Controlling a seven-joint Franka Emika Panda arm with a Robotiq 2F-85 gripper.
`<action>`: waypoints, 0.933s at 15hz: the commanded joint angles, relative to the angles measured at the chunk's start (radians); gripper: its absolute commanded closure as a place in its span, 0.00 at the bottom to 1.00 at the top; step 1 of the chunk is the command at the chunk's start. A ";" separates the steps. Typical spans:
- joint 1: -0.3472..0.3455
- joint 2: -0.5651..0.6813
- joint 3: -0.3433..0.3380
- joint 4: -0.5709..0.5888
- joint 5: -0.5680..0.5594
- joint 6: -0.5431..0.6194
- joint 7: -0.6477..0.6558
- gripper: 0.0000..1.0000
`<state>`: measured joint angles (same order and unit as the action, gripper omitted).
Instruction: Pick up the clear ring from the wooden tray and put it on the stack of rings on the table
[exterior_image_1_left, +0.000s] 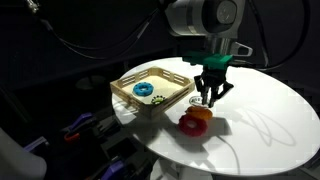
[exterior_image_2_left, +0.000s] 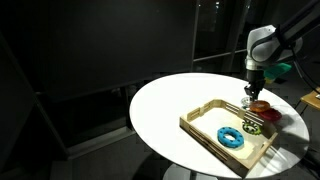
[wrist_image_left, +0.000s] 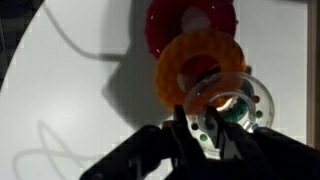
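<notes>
In the wrist view my gripper (wrist_image_left: 203, 118) is shut on the near rim of the clear ring (wrist_image_left: 262, 98), held in the air. Just beyond and partly under it is the stack of rings, an orange ring (wrist_image_left: 215, 48) on a wider red ring (wrist_image_left: 163, 25), on the white table (wrist_image_left: 70, 90). In both exterior views the gripper (exterior_image_1_left: 210, 92) (exterior_image_2_left: 249, 99) hangs close by the stack (exterior_image_1_left: 196, 122) (exterior_image_2_left: 263, 110), a little above the tabletop. The clear ring can just be made out in those views.
A blue ring (exterior_image_1_left: 143, 90) (exterior_image_2_left: 231, 138) and a small green object (exterior_image_1_left: 160, 97) (exterior_image_2_left: 250, 124) lie in the tray. The round table (exterior_image_1_left: 265, 120) (exterior_image_2_left: 170, 105) has dark surroundings and its edge is close to the tray. Cables hang behind the arm.
</notes>
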<state>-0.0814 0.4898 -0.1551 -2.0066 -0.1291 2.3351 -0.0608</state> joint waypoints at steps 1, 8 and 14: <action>0.000 0.036 -0.005 0.053 -0.031 -0.063 0.034 0.91; -0.003 0.057 0.000 0.092 -0.034 -0.137 0.029 0.33; -0.005 0.059 0.007 0.101 -0.028 -0.152 0.018 0.00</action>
<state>-0.0811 0.5452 -0.1561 -1.9359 -0.1353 2.2173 -0.0597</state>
